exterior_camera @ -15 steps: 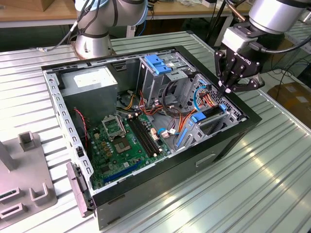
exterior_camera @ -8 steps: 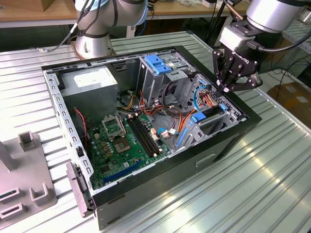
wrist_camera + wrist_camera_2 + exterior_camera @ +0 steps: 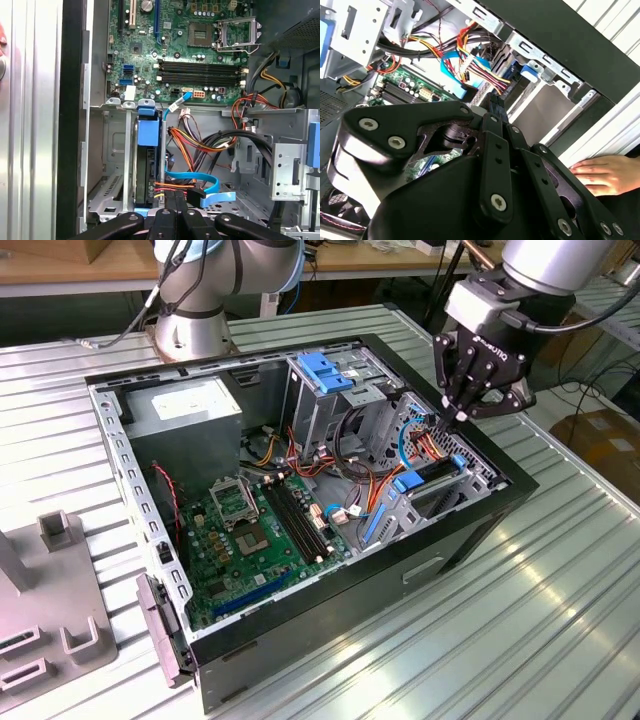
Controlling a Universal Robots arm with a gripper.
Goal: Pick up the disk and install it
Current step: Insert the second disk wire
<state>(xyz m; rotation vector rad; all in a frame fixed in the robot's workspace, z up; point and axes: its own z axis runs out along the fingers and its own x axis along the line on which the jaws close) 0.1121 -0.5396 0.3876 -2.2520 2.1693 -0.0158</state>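
A: Where is the disk point(image 3: 148, 165)?

B: On edge in its bay at the corner of the case point(image 3: 500, 502), blue rail up. The gripper point(image 3: 462, 416) hangs just above, jaws together, holding nothing.

A: Advice?

B: Keep clear of the cables point(image 3: 200, 145), probably; press squarely.

A: Surroundings?

B: A ribbed metal counter point(image 3: 560, 610); a hand point(image 3: 605, 174) rests beside the case.

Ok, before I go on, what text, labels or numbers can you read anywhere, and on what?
No text can be read for certain.
White lettering on the body of the gripper, exterior view: too small to read.
Power supply sticker: print too small.
Motherboard, first wrist view: markings too small.
Disk, seen edge-on in its bay: nothing readable.
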